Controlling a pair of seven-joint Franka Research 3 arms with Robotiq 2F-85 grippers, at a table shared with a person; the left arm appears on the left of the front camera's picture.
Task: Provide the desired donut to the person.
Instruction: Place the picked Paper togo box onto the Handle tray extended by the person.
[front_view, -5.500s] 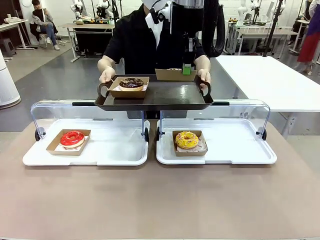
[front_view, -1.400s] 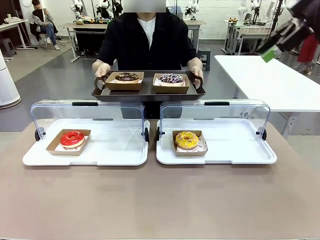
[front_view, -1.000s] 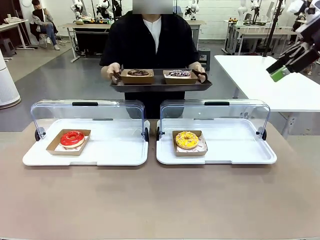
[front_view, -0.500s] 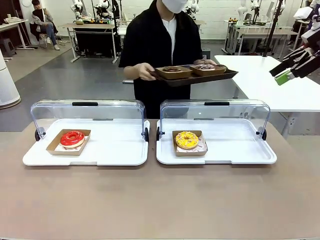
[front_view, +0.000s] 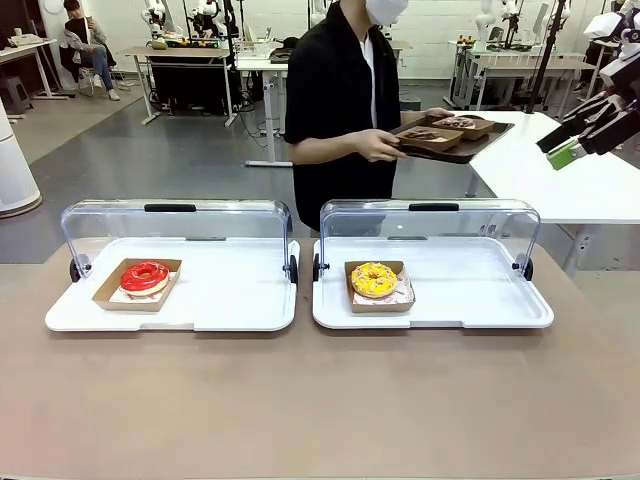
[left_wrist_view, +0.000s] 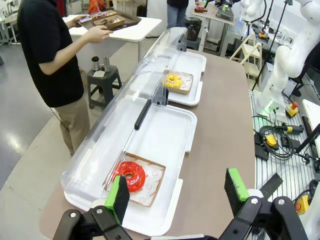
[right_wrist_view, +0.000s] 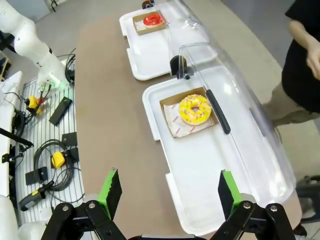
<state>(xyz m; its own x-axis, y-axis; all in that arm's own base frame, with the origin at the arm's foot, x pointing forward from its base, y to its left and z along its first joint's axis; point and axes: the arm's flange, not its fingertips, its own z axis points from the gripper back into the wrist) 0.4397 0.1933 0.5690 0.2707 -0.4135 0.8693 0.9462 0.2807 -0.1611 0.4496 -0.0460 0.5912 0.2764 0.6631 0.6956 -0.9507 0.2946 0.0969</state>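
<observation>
Waiting suits you while the person (front_view: 340, 100) turns aside with a tray (front_view: 455, 140); both grippers, left (left_wrist_view: 177, 192) and right (right_wrist_view: 166, 192), gape empty, the yellow donut (front_view: 373, 279) near its white tray's (front_view: 500, 310) left edge, the red donut (front_view: 145, 276) likewise.

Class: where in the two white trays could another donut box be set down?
Left tray: bare right of the red donut. Right tray: bare right of the yellow donut. Crowded only at those boxes; raised clear lids border the far sides.
</observation>
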